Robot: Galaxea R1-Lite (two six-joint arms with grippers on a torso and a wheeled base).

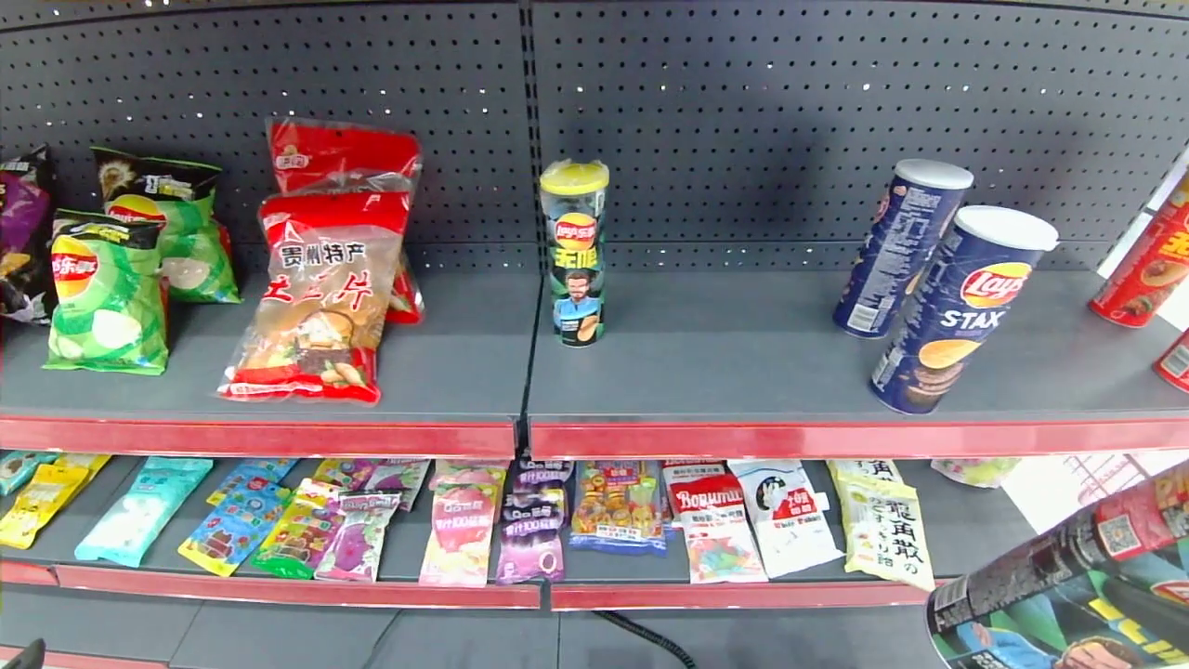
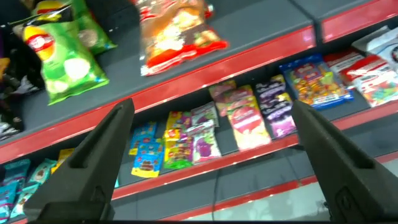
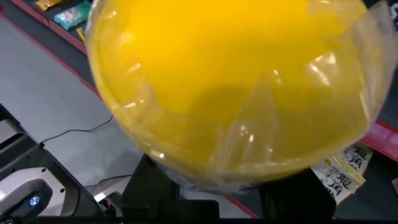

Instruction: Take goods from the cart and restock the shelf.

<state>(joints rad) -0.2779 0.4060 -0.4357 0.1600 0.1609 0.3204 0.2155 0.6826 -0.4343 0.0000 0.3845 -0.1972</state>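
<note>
The standing can (image 1: 574, 253) with the yellow lid is upright on the upper shelf (image 1: 725, 372), close to the seam between its two boards, and I place the other things from it.

The right gripper (image 3: 217, 202) is closed on the held can (image 1: 1068, 576), which is of the same kind. This can is far to the right of the standing can and much lower, about level with the lower shelf (image 1: 279, 590). It lies tilted, almost on its side. In the right wrist view its yellow lid (image 3: 230, 87) faces the camera, with the dark fingers (image 3: 149, 193) under it (only their bases show).

The left gripper (image 2: 211, 107) is low and to the left of the standing can, in front of the candy packets (image 2: 242, 118) on the lower shelf. Its two fingers (image 2: 93, 162) are spread wide and hold nothing.

On the upper shelf, left of the standing can, a red bag (image 1: 320, 297) leans back, and farther left are green bags (image 1: 107, 293). To the right of the standing can, two blue cans (image 1: 957, 307) stand a little apart, one behind the other.
</note>
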